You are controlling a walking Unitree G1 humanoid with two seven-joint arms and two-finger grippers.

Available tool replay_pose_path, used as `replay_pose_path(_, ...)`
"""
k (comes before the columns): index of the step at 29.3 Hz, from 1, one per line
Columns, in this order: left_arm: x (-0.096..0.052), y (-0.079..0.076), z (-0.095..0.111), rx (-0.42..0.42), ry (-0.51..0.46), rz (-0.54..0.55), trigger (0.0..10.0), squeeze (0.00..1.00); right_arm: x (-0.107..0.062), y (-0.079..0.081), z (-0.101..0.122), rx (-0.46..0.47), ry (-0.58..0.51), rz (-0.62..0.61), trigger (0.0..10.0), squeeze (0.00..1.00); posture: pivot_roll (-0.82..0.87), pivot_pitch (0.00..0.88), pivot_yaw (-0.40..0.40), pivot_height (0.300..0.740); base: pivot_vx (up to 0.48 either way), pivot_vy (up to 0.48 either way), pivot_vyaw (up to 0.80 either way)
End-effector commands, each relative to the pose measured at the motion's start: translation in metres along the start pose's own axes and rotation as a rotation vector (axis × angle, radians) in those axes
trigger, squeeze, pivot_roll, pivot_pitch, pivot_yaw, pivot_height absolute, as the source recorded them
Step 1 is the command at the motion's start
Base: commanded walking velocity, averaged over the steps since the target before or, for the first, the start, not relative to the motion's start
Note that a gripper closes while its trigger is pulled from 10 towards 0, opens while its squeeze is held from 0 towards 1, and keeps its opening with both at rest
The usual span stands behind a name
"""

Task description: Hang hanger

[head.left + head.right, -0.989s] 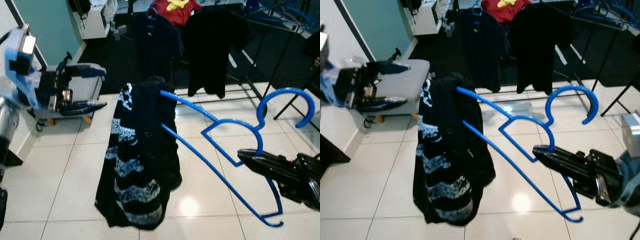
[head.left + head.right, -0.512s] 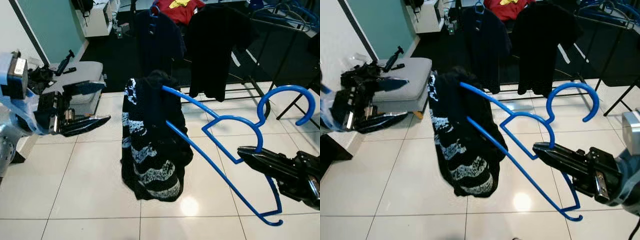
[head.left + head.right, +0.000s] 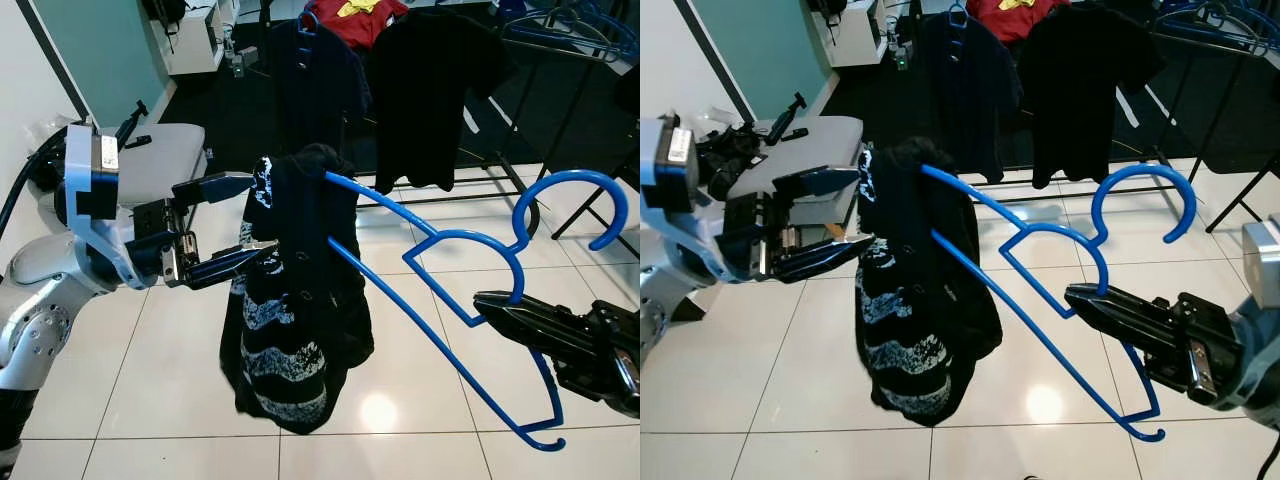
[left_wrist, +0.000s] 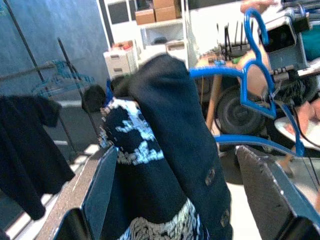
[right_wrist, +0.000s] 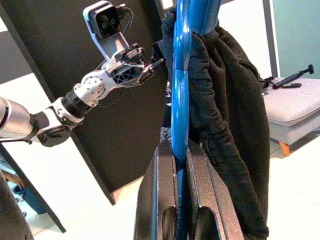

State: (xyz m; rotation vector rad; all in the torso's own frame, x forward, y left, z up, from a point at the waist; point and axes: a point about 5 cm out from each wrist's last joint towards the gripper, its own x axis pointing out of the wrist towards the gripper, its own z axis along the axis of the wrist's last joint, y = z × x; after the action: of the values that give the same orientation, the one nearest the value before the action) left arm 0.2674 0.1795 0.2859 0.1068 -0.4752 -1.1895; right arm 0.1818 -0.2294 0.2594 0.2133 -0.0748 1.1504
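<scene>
The right hand (image 3: pixel 1085 297) is clenching the blue plastic hanger (image 3: pixel 470 300) by its neck, holding it out level so the dark black-and-white patterned garment (image 3: pixel 290 300) is draping off the far arm, clear of the white tiled floor (image 3: pixel 150 380). The left hand (image 3: pixel 235 220) is reaching in, fingers spread, flanking the cloth, probably to straighten it. The clothes rack (image 3: pixel 480 100) is waiting well beyond.

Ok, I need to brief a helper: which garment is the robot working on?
Before the clothes rack, a blue hanger is gripped by the right claw. The dark garment draped over its far end has white patterned bands; the rack's tops have none.
</scene>
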Motion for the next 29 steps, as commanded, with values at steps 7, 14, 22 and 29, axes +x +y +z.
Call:
replay_pose_path(7, -0.001, -0.005, -0.006, -0.014, 0.072, 0.015, 9.1, 0.00, 0.003, 0.002, 0.004, -0.020, -0.014, 0.030, 10.0, 0.00, -0.03, 0.151, 0.076, 0.740, 0.000, 0.000, 0.00)
replay_pose_path(14, 0.016, -0.019, -0.008, -0.071, 0.061, 0.055, 10.0, 0.00, 0.006, 0.000, 0.002, -0.016, -0.010, 0.036, 10.0, 0.00, -0.02, 0.153, 0.070, 0.740, 0.000, 0.000, 0.00)
replay_pose_path(22, 0.030, -0.026, -0.014, -0.091, 0.057, 0.095, 10.0, 0.00, 0.009, -0.001, 0.001, -0.012, -0.009, 0.044, 10.0, 0.00, -0.02, 0.153, 0.070, 0.740, 0.000, 0.000, 0.00)
replay_pose_path(29, 0.035, -0.023, -0.022, -0.067, 0.079, 0.182, 6.0, 0.00, 0.009, -0.001, 0.000, -0.011, -0.007, 0.044, 10.0, 0.00, -0.02, 0.152, 0.067, 0.740, 0.000, 0.000, 0.00)
